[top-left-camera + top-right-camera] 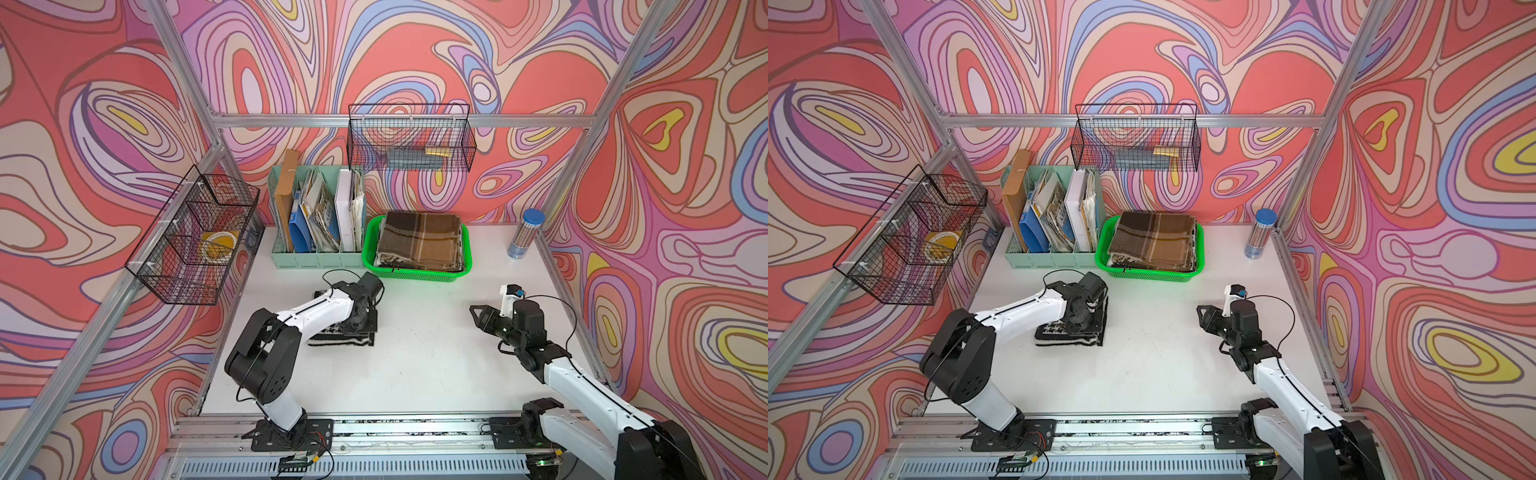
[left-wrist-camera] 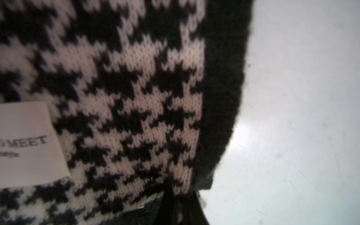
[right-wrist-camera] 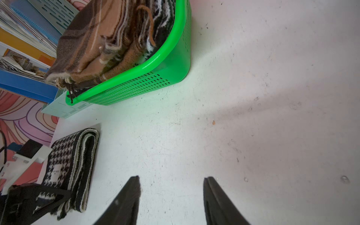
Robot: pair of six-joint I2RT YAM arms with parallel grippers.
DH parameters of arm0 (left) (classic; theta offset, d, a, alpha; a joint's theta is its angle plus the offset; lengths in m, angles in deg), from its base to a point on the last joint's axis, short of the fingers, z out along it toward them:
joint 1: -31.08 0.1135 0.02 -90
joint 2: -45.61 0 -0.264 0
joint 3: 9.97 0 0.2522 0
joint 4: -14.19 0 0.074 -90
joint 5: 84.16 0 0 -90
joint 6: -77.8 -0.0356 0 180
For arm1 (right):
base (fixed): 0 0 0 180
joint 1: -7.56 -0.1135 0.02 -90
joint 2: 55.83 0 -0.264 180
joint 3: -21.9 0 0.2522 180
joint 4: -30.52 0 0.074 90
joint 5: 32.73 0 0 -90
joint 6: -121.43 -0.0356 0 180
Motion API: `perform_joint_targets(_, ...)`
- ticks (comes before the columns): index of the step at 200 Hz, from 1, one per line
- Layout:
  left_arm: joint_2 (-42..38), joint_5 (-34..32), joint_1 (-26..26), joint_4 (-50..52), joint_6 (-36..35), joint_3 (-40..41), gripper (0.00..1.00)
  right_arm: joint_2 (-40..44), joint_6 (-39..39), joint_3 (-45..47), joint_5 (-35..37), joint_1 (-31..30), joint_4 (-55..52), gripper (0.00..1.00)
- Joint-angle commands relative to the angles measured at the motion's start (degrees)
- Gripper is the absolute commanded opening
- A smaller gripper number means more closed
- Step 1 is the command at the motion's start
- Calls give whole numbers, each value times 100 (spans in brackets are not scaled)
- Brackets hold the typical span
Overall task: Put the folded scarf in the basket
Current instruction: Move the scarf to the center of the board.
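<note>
hazard: left tool [image 1: 357, 324] pinched shut on folded scarf [image 1: 340, 340], which lies on tabletop [image 1: 415, 365] near basket [image 1: 415, 275]; so thin a bite may lift one layer and unfold it. brown scarves [image 1: 422, 239] heap above rim, so it may slide off. right tool [image 3: 171, 181] parted, empty.

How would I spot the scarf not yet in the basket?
On the white table, in front of the mint-green file organizer and bright green basket, lies one folded scarf. It is knitted in black-and-white houndstooth with a white label, unlike the brown plaid scarves stacked inside the basket.
</note>
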Motion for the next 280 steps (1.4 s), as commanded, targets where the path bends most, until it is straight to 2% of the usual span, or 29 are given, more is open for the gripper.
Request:
perform_joint_targets(1,-270,473,-657,-507,788,-25,0,-73,-9,-98,-1,20,22,53)
perform_joint_targets(46,75,526,-1871,-1169,1559,-395,0,-106,-20,-103,-21,19,36,54)
perform_joint_targets(76,587,667,-2244,-1356,1760,-693,0,-143,-22,-130,-38,24,6,54)
perform_joint_targets(86,660,765,-2287,-1455,1775,-753,4,-145,-22,-124,-44,20,5,54)
perform_joint_targets(108,624,896,-2340,-1539,1798,-941,19,-173,-22,-134,-59,20,14,54)
perform_joint_targets(117,553,861,-2334,-1477,1767,-1047,37,-206,-18,-141,-66,20,22,54)
perform_joint_targets(148,239,646,-2334,-1051,1491,-1492,80,-431,27,-210,-343,20,90,60)
perform_joint_targets(161,42,312,-2336,-876,1304,-1549,86,-573,48,-245,-560,20,151,62)
perform_joint_targets(174,-181,-335,-2305,-566,1173,-1496,89,-714,56,-251,-784,20,242,63)
perform_joint_targets(190,-531,-859,-2108,-371,1166,-1134,90,-864,10,-222,-1163,6,467,65)
perform_joint_targets(205,-1023,-1039,-1775,-547,1288,-465,91,-989,-31,-203,-1452,-69,689,68)
perform_joint_targets(243,-2301,-881,-853,-1595,1682,1505,95,-1264,190,-406,-1434,-800,776,72)
perform_joint_targets(262,-2536,-598,-662,-2136,1884,2168,95,-1469,328,-548,-1220,-1302,593,72)
perform_joint_targets(280,-2472,-470,-654,-2375,1936,2400,95,-1629,337,-590,-1062,-1505,464,72)
